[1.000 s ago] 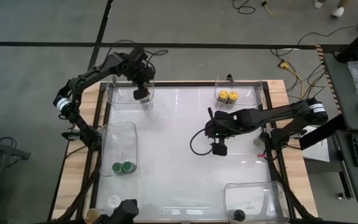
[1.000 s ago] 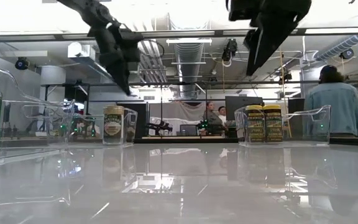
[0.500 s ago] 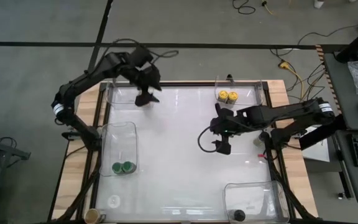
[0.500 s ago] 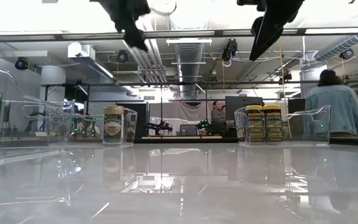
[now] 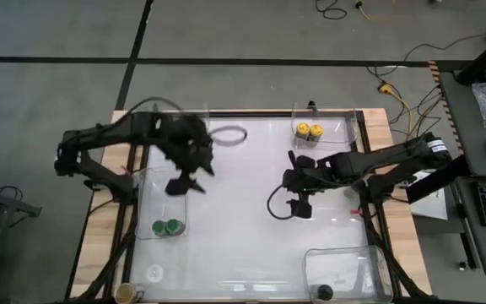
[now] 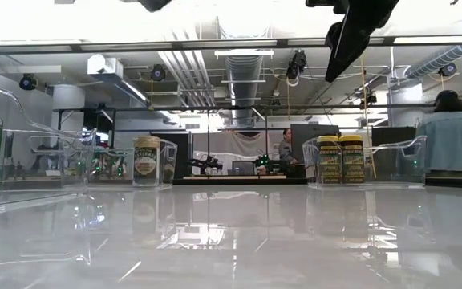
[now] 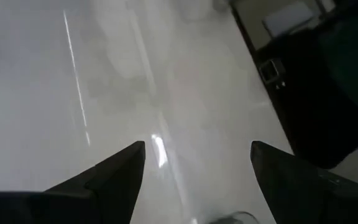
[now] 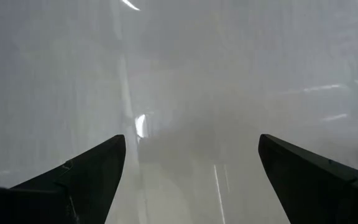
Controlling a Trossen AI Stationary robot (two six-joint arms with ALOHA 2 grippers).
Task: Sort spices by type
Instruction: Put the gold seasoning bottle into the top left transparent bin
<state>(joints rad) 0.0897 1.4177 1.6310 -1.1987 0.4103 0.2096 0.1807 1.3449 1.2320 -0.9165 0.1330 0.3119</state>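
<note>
Two yellow jars [image 5: 309, 131], two green jars [image 5: 166, 226]

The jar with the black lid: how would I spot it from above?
Start at the white table and go to the clear bin in its near right corner. The black-lidded jar stands alone inside; the green- and yellow-lidded jars stand in pairs.

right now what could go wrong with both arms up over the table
1. The open, empty left gripper hangs over the rim of the clear bin holding the green-lidded jars; a low pass might clip the wall.
2. The open right gripper hovers mid-table with its cable looping beside it, which could snag.
</note>
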